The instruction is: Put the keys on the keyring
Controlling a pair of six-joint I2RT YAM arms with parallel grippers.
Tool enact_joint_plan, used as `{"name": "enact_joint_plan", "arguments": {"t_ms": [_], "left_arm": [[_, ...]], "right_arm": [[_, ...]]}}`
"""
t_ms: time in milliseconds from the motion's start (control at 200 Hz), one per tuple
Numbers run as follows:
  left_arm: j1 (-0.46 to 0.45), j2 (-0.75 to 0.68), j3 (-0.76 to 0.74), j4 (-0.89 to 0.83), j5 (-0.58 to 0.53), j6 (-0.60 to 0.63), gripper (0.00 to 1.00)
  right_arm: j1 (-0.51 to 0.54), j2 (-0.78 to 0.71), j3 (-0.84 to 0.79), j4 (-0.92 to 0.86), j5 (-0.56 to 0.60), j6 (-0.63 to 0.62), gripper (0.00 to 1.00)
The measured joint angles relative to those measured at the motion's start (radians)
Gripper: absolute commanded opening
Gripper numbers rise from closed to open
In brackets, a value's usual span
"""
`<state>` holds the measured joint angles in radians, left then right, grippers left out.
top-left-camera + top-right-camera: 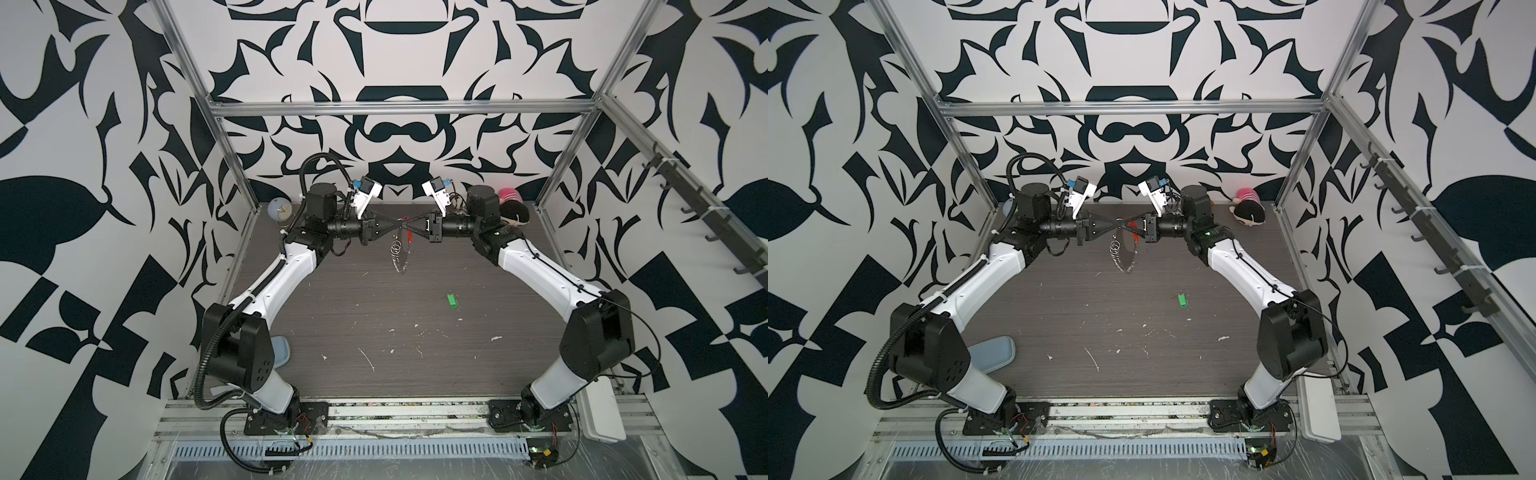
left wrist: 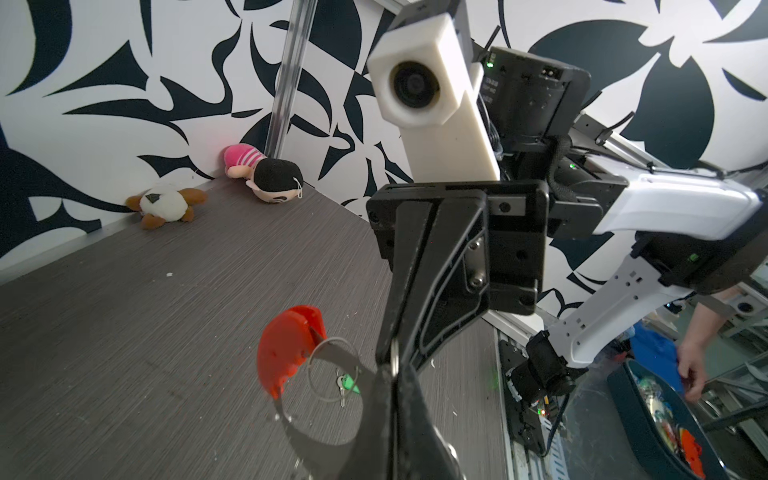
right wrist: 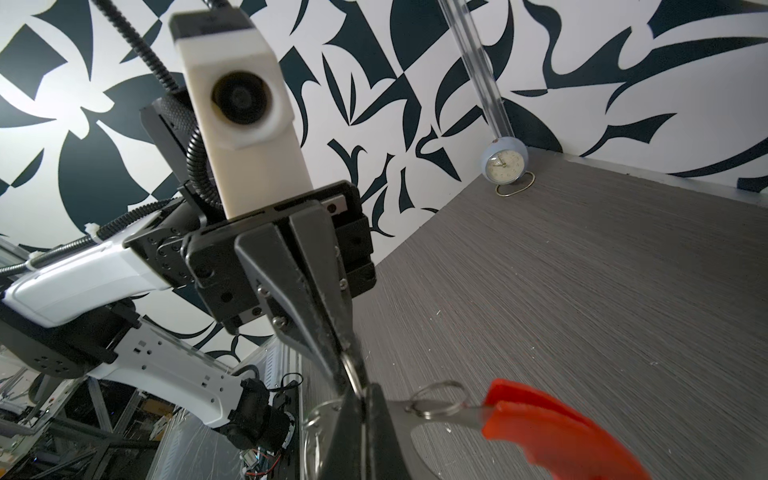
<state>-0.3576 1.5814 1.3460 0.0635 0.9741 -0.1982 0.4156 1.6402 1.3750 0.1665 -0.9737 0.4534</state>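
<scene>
The left arm (image 1: 291, 266) and right arm (image 1: 536, 270) share glossy white shells between black joints. A ribbed black hose (image 3: 192, 162) runs along the left one. Each wrist bears a boxy white camera housing (image 2: 432, 108) with a round lens; silver screws (image 2: 478, 281) dot the black parts.

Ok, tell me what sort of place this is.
Probably a robotics lab cell: two arms bolted to a rail, an aluminium frame with patterned walls, and props: a plush doll and clock.

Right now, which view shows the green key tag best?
The top views: in both, the green key tag lies alone on the table, unobstructed. The left wrist view catches it only small, past the keyring. The right wrist view misses it.
</scene>
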Motion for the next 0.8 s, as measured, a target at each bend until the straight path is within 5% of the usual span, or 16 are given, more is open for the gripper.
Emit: {"name": "enact_joint_plan", "arguments": {"t_ms": [60, 370, 805], "left_arm": [[-0.002, 0.0, 0.0, 0.008, -0.034, -0.006, 0.47], [0.003, -0.07, -0.141, 0.162, -0.321, -0.074, 0.37], [0.096, -0.089, -0.141, 0.325, -0.319, -0.211, 0.28]], "right_arm": [[0.007, 0.0, -0.029, 0.088, 0.047, 0.039, 0.0], [0.017, 0.127, -0.15, 0.645, 0.243, 0.347, 0.0], [0.024, 0.278, -0.08, 1.022, 0.35, 0.64, 0.0]]}}
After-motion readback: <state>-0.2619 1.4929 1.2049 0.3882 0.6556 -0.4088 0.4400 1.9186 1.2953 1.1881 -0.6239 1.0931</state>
